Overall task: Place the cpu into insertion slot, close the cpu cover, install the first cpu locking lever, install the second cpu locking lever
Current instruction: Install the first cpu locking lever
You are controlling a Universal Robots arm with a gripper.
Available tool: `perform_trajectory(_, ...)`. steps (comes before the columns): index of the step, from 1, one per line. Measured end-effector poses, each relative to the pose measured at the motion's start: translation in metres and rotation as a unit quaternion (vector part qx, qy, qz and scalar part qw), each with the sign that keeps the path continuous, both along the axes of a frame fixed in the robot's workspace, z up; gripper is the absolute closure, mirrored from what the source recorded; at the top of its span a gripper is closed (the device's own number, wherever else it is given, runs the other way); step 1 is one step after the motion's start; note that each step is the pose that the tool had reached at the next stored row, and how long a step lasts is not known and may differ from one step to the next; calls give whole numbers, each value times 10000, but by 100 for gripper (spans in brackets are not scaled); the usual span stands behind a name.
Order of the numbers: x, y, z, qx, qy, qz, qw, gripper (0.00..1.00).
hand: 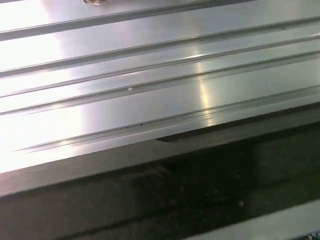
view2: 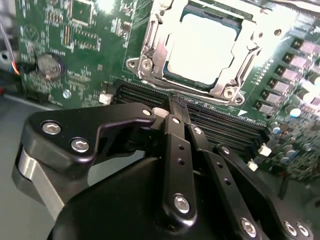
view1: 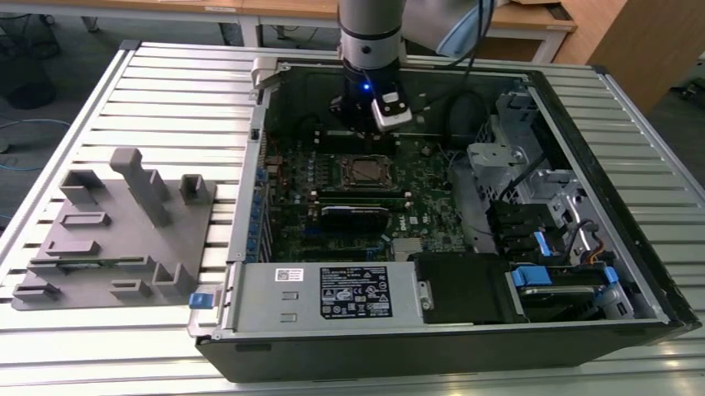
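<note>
The cpu, with a dull silver top, lies in the insertion slot on the green board. The cpu cover, a silvery frame, lies flat around it, with screws at its corners. In the exterior view my gripper hangs inside the open case, just beyond the far edge of the socket. In the second wrist view my gripper is shut, its black fingers meeting at the tips with nothing between them. The tips hover over the long black slots beside the socket. I cannot make out the locking levers clearly.
The open computer case lies on a ribbed metal table, which also appears in the first wrist view. A grey fixture block stands at the exterior view's left. A labelled power-supply box, cables and drive bays crowd the case.
</note>
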State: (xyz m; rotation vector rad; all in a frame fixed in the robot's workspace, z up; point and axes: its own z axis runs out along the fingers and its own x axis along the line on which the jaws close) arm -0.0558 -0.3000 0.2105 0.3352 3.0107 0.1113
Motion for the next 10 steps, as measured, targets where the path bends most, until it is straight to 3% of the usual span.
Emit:
perform_trajectory(3,-1,0,0,-13,2,182,9998,89)
perform_trajectory(5,-2,-1,-1,-46,18,241,9997,89)
perform_trajectory(10,-1,-14,-3,-209,120,298,9993,89)
